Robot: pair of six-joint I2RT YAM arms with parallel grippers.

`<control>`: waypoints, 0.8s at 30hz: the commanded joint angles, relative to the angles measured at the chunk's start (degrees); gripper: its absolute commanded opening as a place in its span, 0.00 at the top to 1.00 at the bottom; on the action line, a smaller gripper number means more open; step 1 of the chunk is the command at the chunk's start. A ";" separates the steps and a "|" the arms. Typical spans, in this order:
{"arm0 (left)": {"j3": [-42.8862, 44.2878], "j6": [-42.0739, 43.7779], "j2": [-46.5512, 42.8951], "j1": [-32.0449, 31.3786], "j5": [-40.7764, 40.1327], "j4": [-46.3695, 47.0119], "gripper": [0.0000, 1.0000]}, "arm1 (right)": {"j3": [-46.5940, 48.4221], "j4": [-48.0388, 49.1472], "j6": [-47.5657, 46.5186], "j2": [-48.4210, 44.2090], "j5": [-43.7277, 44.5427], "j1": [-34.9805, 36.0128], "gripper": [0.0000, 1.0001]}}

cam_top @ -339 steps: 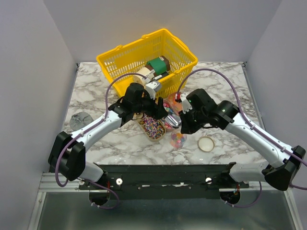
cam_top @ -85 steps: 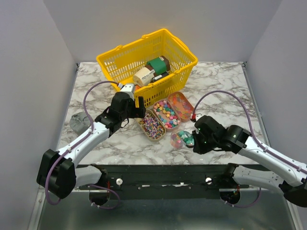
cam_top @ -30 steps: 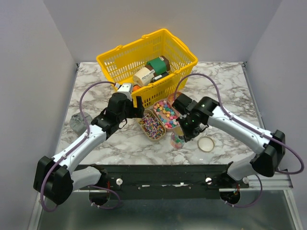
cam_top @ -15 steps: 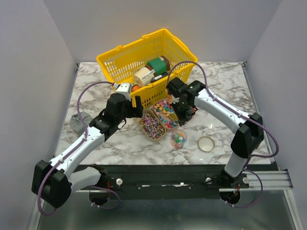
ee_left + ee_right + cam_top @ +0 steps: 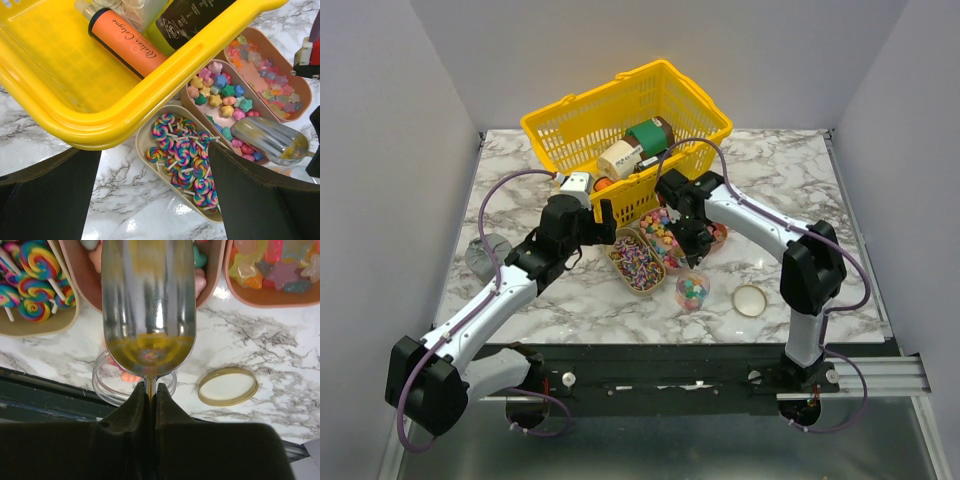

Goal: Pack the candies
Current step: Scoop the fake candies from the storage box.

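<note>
Candies [image 5: 220, 95] lie in three trays [image 5: 140, 146] on the desk [image 5: 125, 212], at 6 o'clock of the yellow basket [image 5: 75, 75]. Over the middle tray's near end, the right tool [image 5: 149, 390] grasps a metal scoop [image 5: 148, 300] by its handle. At 9 o'clock of the trays the left tool [image 5: 155, 197] hangs released, jaws wide. A jar [image 5: 692, 292] holding candies stands at 6 o'clock of the trays.

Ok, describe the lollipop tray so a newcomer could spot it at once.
Find the yellow basket at the back of the table. Three oval trays lie side by side in front of it; the lollipop tray is the leftmost. It alone holds rainbow swirls on white sticks, not stars.
</note>
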 commanded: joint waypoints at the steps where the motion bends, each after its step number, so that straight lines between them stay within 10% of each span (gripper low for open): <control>1: -0.32 0.76 -0.08 -0.41 -1.97 0.53 0.01 | 2.04 1.24 -1.02 3.32 1.45 -0.76 0.99; 24: -0.58 1.37 0.01 -0.32 -3.02 0.80 0.01 | -12.64 27.26 -2.95 3.95 10.68 -0.85 0.99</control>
